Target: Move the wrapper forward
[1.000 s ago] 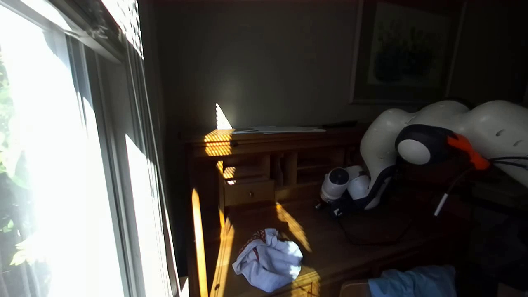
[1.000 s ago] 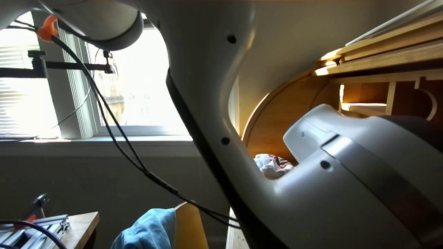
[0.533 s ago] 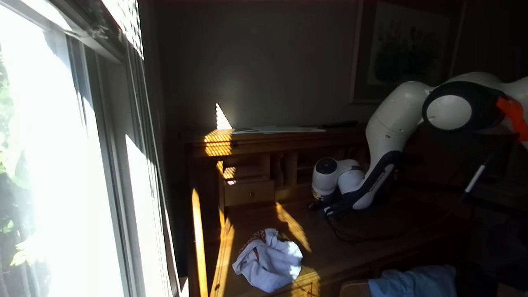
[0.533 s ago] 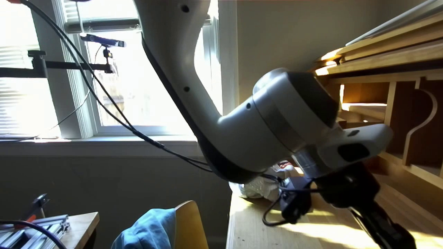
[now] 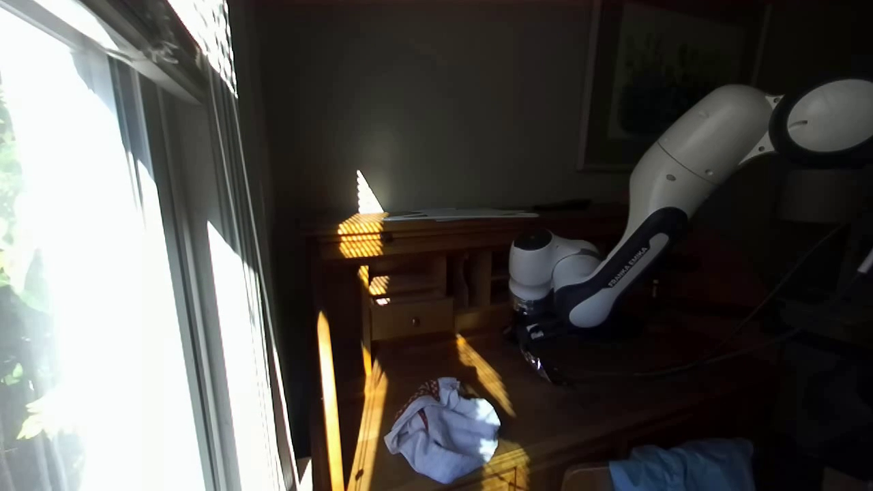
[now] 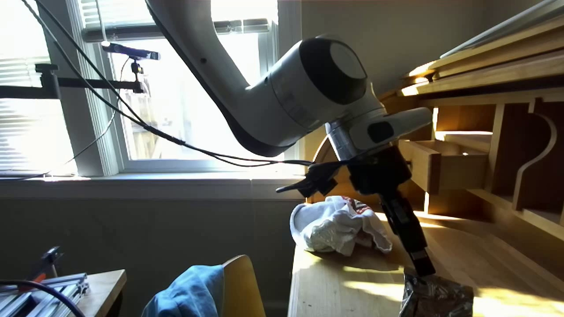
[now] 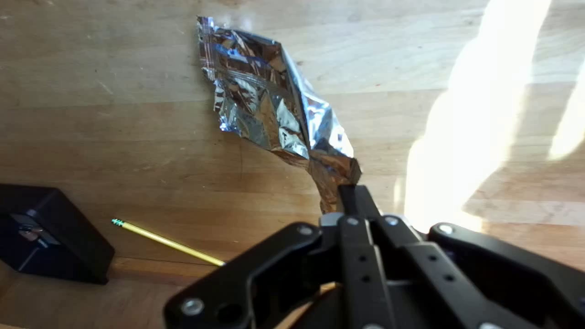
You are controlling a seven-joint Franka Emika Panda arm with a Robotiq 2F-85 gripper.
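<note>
The wrapper is a crumpled silver foil packet (image 7: 269, 100) on the wooden desk in the wrist view. Its near end is bunched at the fingertips. My gripper (image 7: 355, 187) has its fingers together and is shut on that end. In an exterior view the gripper (image 6: 425, 269) points down at the desk, with the wrapper (image 6: 436, 297) at its tip, cut by the lower edge. The wrapper also shows as a shiny strip below the dark gripper in an exterior view (image 5: 537, 363). Whether it touches the desk fully is hard to tell.
A white cloth with red pattern (image 6: 339, 224) lies on the desk, also in an exterior view (image 5: 447, 433). A yellow pencil (image 7: 169, 242) and a black box (image 7: 50, 235) lie near the wrapper. A small drawer (image 6: 421, 165) stands open. A chair with blue cloth (image 6: 189, 293) stands in front.
The arm has drawn back and risen, moving the gripper farther from the camera and toward the cloth side. The wrapper at the gripper tip has come into view in both exterior views.
</note>
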